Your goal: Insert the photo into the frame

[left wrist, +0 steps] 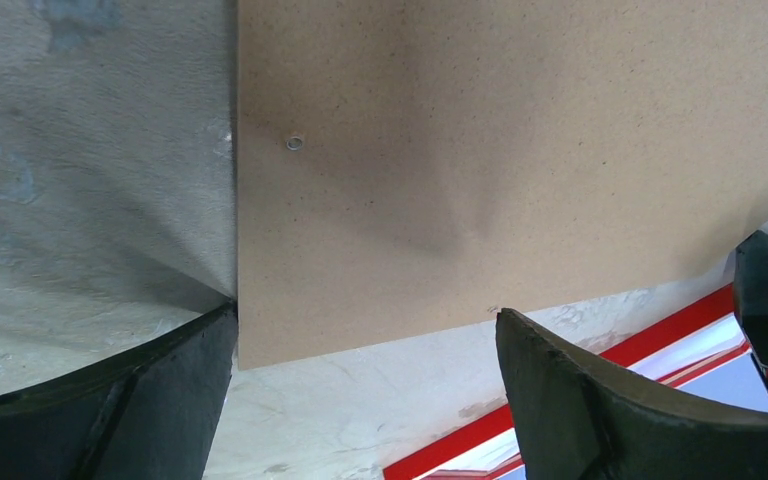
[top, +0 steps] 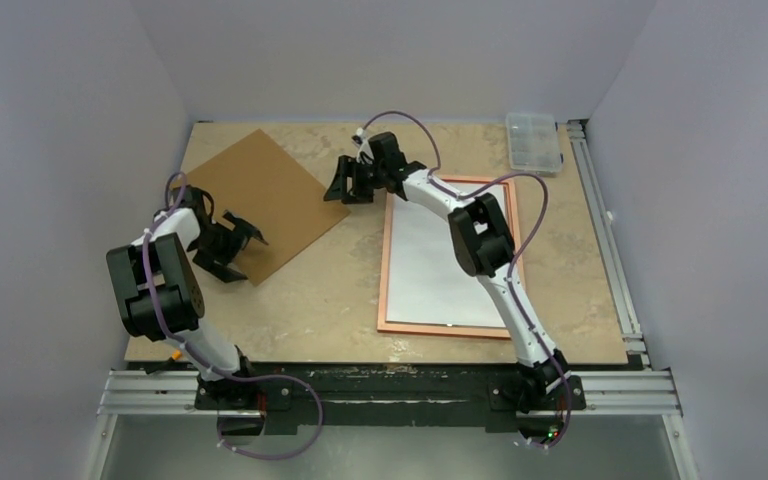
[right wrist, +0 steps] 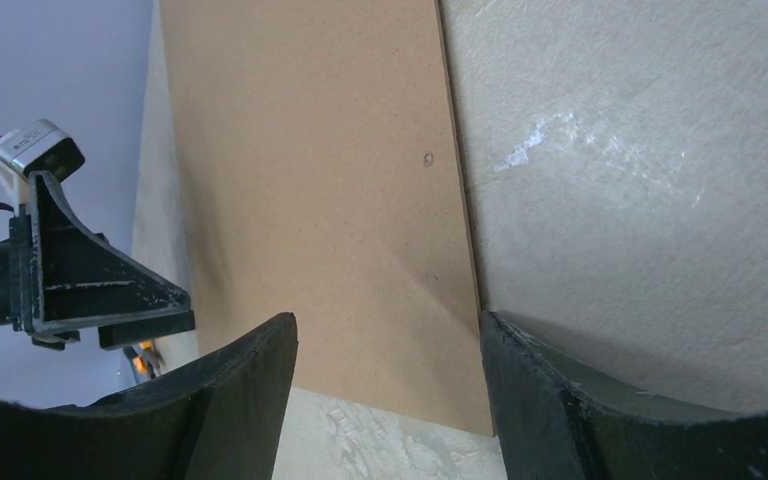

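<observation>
The frame lies copper-brown back up at the centre right of the table. A white sheet, the photo's plain back, lies flat inside its edges. My right gripper is open and empty, off the frame's far left corner, between it and the brown backing board. My left gripper is open and empty over the board's near corner. In the left wrist view my gripper hovers over the board's corner, with the frame's red edge beyond. In the right wrist view my gripper faces the board.
A clear plastic box sits at the far right corner. Metal rails run along the table's right side and near edge. Grey walls close in on three sides. The left gripper's body shows in the right wrist view.
</observation>
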Controlling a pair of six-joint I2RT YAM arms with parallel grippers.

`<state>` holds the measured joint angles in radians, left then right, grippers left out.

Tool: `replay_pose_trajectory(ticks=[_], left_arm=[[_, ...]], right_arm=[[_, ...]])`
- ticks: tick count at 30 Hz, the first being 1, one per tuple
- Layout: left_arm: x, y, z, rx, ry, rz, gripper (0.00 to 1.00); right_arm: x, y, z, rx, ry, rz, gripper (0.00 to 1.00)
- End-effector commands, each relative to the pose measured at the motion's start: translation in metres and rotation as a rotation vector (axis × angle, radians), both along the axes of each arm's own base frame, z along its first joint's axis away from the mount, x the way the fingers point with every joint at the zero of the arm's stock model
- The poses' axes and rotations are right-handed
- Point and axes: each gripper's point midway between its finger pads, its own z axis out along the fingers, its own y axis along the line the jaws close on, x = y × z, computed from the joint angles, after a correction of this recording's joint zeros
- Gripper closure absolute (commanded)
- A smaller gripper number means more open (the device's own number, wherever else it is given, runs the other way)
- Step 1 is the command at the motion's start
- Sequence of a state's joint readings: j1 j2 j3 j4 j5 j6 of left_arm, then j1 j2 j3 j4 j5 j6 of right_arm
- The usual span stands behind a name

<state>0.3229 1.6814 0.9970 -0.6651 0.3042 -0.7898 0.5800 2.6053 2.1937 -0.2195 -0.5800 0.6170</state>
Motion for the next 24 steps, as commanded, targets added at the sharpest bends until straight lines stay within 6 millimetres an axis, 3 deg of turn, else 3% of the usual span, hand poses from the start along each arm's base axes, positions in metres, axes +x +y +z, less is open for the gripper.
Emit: replay_pose_trajectory(ticks=[1, 9, 13, 17, 24], left_arm=[[0.022, -0.021, -0.001, -0.039, -0.091, -0.101, 0.04], [0.013, -0.046, 0.006, -0.062, -0.123, -0.194, 0.04], [0.008, -0.067, 0.012, -0.084, -0.15, -0.25, 0.04], [0.003, -0.097, 0.019, -0.102, -0.165, -0.335, 0.04], [-0.018, -0.148, 0.036, -0.092, -0.213, -0.467, 0.04]], right_arm=[[-0.058, 0.014, 0.012, 0.083, 0.164, 0.122, 0.34], [-0.076, 0.009, 0.097, 0.212, 0.107, 0.175, 0.35], [-0.093, -0.002, 0.126, 0.226, 0.076, 0.188, 0.35], [-0.126, -0.024, 0.14, 0.219, 0.074, 0.203, 0.35], [-0.194, -0.091, 0.133, 0.077, 0.06, 0.142, 0.35]])
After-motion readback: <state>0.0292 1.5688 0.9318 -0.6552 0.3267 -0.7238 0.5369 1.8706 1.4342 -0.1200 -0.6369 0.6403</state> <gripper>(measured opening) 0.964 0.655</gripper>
